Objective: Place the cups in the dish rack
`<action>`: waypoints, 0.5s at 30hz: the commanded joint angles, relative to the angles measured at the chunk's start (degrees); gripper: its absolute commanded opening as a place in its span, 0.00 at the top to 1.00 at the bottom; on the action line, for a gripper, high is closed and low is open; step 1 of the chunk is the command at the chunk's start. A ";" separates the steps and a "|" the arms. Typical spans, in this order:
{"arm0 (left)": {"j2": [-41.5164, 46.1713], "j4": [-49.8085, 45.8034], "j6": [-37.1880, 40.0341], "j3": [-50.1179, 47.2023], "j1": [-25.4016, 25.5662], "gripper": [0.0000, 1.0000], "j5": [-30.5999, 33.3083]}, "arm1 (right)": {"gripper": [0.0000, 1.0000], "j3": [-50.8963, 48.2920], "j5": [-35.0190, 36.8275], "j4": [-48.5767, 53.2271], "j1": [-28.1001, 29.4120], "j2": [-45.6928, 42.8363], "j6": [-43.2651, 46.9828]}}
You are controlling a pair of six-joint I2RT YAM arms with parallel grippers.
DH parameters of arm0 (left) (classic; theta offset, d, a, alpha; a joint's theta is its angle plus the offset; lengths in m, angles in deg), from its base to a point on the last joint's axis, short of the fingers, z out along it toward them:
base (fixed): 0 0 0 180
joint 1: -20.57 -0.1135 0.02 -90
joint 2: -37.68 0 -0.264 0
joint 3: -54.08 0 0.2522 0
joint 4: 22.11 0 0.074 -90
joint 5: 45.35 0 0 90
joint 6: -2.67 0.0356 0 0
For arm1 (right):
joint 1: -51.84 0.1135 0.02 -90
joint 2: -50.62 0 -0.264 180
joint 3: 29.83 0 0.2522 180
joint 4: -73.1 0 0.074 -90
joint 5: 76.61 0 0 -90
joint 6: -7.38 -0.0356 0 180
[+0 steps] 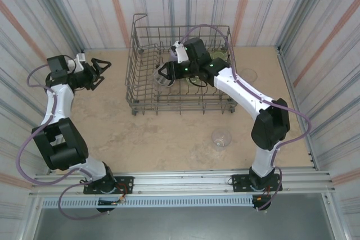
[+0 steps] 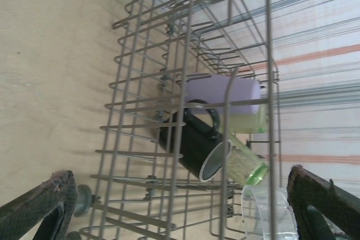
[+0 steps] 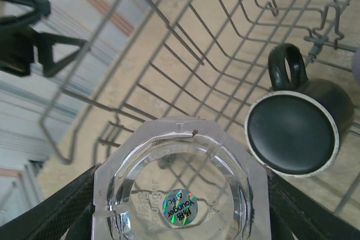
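The pale table (image 1: 169, 139) carries the dish rack (image 1: 180, 105) at its far side, and the right arm (image 1: 247, 96) reaches over the rack's wall so that the right gripper (image 1: 165, 75) hangs inside the basket. Its fingers pinch a clear cup (image 3: 180, 195) from both sides, base toward the wrist camera and a small shiny sticker showing through the bottom. Off to the left, well apart from the rack, the left gripper (image 1: 101, 70) faces the basket with its fingers spread and nothing between them. Inside the rack a black mug (image 3: 298, 133) lies on its side just beside the held cup, and past it are a lavender cup (image 2: 219, 91) and a green cup (image 2: 247, 167), both tipped over among the wires. One loose cup (image 1: 221, 137) waits on the table in front of the rack, near the right arm. To my eye the trouble lies in the crowding. The clear cup is slick and held only by its walls, so it could twist or slip if its rim catches a tine on the way down. Let go too high or off a tine, it would likely topple against the mug. The arm drawing back out could also snag the rack's wall and drag the whole basket.
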 commanded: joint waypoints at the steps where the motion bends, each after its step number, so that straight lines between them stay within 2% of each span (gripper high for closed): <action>1: 2.19 -0.18 3.57 -2.15 0.04 0.01 3.50 | 0.60 2.95 4.46 0.54 1.67 0.72 8.43; 15: 2.95 -0.45 3.41 -4.02 -0.23 0.01 3.69 | 0.61 2.75 6.29 -5.58 5.96 4.42 16.70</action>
